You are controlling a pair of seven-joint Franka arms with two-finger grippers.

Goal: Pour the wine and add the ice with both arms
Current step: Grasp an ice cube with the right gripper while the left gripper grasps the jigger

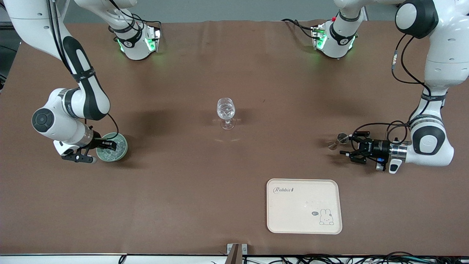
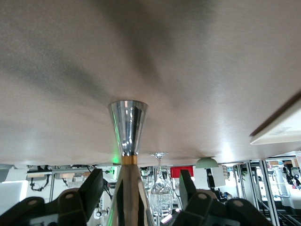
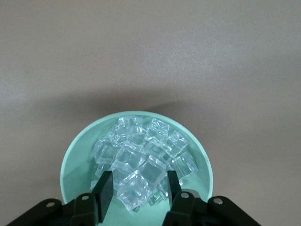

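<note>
Green bowl (image 3: 75, 155), R gripper (image 3: 136, 186) astride ice (image 3: 141, 165).

We see the wine glass (image 1: 226, 113) standing alone at the table (image 1: 183, 183) centre, with open room all around it. The tray (image 1: 304, 206) lies flat near the front edge. The green bowl (image 1: 112, 147) of ice (image 3: 141, 162) sits toward the right arm's end, the silver jigger (image 1: 339, 141) toward the left arm's.

The right gripper (image 1: 98, 149) is reaching low, fingers (image 3: 106, 186) standing apart. The left gripper (image 1: 350, 146) is lying level, its fingers (image 2: 91, 186) spread.
</note>
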